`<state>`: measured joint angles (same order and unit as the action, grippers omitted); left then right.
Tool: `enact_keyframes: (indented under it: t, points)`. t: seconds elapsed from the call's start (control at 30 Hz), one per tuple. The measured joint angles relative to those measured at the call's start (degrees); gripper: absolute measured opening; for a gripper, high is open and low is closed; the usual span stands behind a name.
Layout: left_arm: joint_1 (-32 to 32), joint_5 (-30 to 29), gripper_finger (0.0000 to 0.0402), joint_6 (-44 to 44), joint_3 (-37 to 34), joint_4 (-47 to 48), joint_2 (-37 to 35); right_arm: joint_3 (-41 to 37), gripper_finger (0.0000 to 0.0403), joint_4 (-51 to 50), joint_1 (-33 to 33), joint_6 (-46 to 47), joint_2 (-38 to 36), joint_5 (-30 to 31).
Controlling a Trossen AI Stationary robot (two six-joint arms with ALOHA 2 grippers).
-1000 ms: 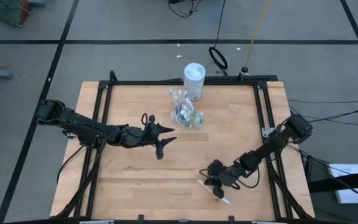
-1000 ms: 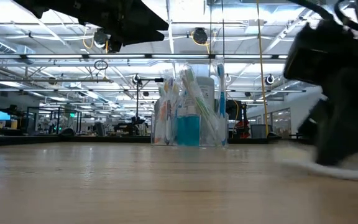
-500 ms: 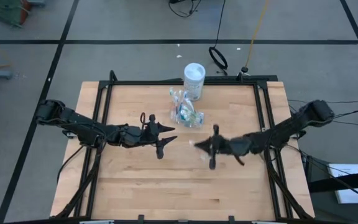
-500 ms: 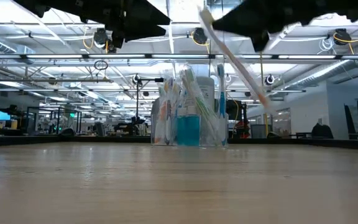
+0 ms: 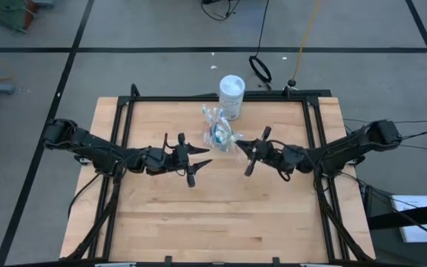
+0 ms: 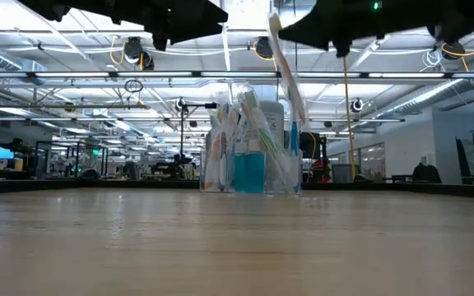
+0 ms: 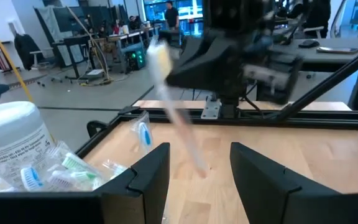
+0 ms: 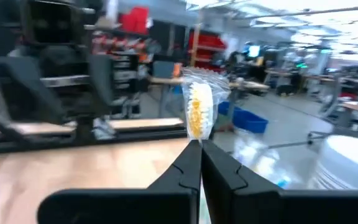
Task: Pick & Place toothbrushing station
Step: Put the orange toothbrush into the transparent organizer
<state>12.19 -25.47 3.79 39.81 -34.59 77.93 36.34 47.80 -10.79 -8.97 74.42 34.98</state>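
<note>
Toothbrush-loading step, mid-transfer. The toothbrushing station (image 5: 222,133), a clear holder already stocked with several wrapped brushes, stands on the wooden table (image 5: 161,222) near the middle of its far edge, just in front of a white-capped container (image 5: 232,95). One more wrapped toothbrush (image 6: 286,70) is in the air and not yet placed; insertion into the holder and release are what remain, as far as can be judged.

The right gripper (image 5: 252,153) is clamped on that toothbrush, its fingers (image 8: 188,168) pressed together on the handle, bristle end up. The right arm reaches in from the table's right edge, held level above the surface, with the gripper just beside the station on its right. In the low view the brush hangs tilted, seemingly over the holder's mouth, though depth is hard to read there.

The left gripper (image 5: 193,162) waits with its fingers (image 7: 148,171) apart and empty, above the table's centre, left of the station.
</note>
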Motion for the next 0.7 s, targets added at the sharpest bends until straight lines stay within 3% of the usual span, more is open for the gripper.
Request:
enact_keyframes:
  t: [0.23, 0.33, 0.43, 0.7]
  points:
    - [0.0, 0.0, 0.0175, 0.2, 0.0, 0.0, 0.0, -8.5, 0.0000, 31.2, 5.1, -6.7, 8.6, 1.1]
    - [0.0, 0.0, 0.0175, 0.2, 0.0, -0.1, 0.0, -8.8, 0.0000, 39.7, 8.8, -8.6, 13.1, 0.4]
    - [-0.1, 0.0, 0.0175, 0.2, 0.0, -0.2, 0.0, -7.9, 0.0000, 40.8, 12.2, -8.7, 16.9, -3.5]
    - [-0.2, 0.0, 0.0175, 0.5, 0.0, 0.1, 0.0, -7.8, 0.0000, 40.1, 14.1, -9.5, 23.5, -0.5]
